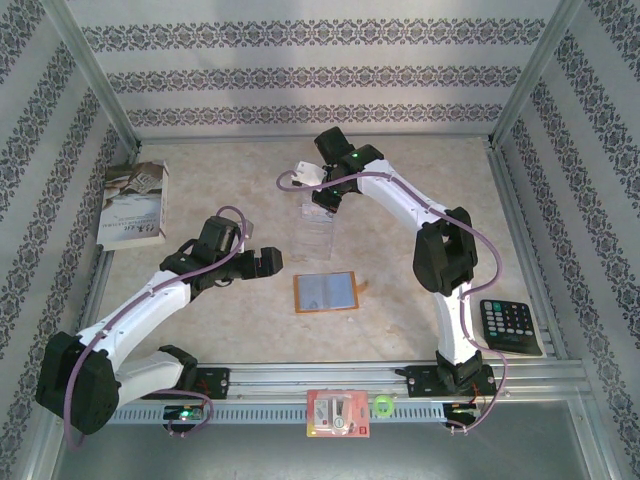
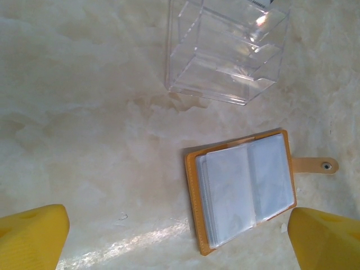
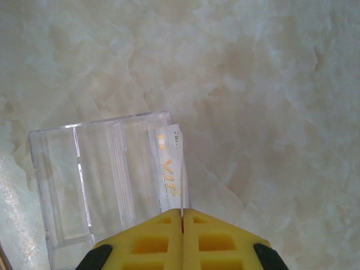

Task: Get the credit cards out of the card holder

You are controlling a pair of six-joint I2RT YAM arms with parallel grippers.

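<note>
Card holder point(image 2: 242, 188) lies open just beside the clear tray point(image 2: 225, 50) in left wrist cam, w/ left gripper point(image 2: 177, 233) spread wide. Right wrist cam shows right gripper point(image 3: 181, 216) pinched on one credit card point(image 3: 169, 169) marked VIP, at the tray's end slot.

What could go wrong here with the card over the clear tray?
The right gripper pinches the thin white VIP-printed card by one edge, so it might slip. The card hangs at an outer wall of the clear plastic compartment tray, so it may drop outside.
</note>
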